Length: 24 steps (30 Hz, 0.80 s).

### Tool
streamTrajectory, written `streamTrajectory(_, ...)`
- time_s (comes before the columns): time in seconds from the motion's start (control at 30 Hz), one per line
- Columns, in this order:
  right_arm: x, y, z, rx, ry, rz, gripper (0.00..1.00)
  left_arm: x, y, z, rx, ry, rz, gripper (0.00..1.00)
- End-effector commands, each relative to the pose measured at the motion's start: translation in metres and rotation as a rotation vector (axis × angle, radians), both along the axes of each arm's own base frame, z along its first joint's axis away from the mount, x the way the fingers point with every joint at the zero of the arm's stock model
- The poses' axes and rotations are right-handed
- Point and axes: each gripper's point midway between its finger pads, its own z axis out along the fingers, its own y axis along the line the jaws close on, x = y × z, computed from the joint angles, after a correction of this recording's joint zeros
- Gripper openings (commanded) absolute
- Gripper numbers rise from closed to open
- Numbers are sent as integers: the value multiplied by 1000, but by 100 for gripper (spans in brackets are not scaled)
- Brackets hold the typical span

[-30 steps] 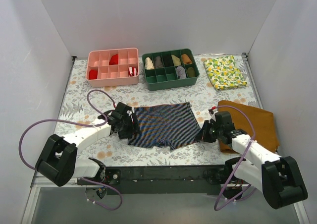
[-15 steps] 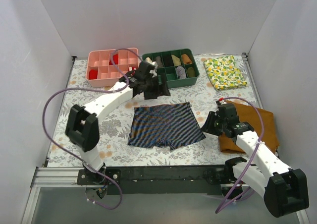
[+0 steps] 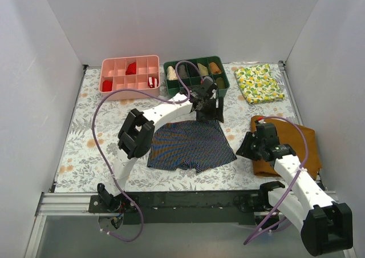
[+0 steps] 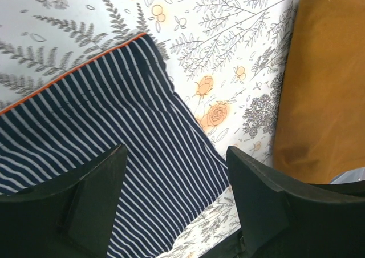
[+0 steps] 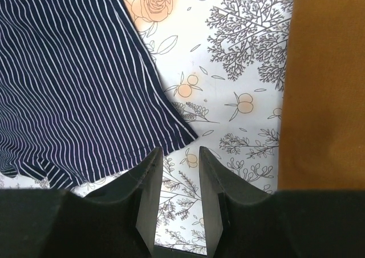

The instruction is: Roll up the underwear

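Underwear position: the underwear point(image 3: 191, 146) lay spread flat at mid-surface point(image 3: 85, 127), waistband toward the far side, leg openings toward the arms.
Hidden: from above, its far right corner sat under the left pincer point(image 3: 209, 111); contact there could not be judged.
Cut off: the left wrist view held only the right part of the garment; the right wrist view much of it, including the right leg and the crotch.
Left wrist view only: orange piping point(image 4: 74, 69) along the waistband edge.
Right wrist view only: the hem corner lay just off the right pincer point(image 5: 178, 152), not touching.
Left pincer: spread wide over the striped cloth, nothing between the fingers.
Right pincer: narrow gap, gripping nothing; bare floral print showed through.
Neighbours: mustard cloth point(image 3: 293, 141) at right, partly under the right arm; green tray point(image 3: 195, 92), pink tray point(image 3: 130, 89) and lemon-print cloth point(image 3: 259, 82) along the far edge.
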Motion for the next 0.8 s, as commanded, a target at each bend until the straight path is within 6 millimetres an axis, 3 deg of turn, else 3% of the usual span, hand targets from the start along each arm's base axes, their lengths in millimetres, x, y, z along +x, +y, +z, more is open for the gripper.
streamTrajectory(0.0, -3, 3, -4, 26, 5, 1, 40, 3, -21, 26, -68, -37, -5, 69)
streamTrajectory(0.07, -5, 3, -8, 28, 19, -1, 40, 5, -28, 29, -78, -45, -5, 69)
streamTrajectory(0.1, -5, 3, -9, 30, 24, -1, 40, 6, -29, 18, -56, -28, 0, 69)
streamTrajectory(0.17, -6, 2, -11, 27, 33, -7, 40, 13, -34, 19, -54, -40, 10, 68)
streamTrajectory(0.27, -5, 0, -10, 17, 25, -19, 40, 17, -36, 3, -14, -27, 24, 67)
streamTrajectory(0.57, -4, -1, -7, 7, 20, -8, 40, 28, -26, -22, 82, -43, 60, 64)
streamTrajectory(0.77, -4, 0, -8, 9, 24, -6, 40, 36, -28, -23, 92, -69, 62, 64)
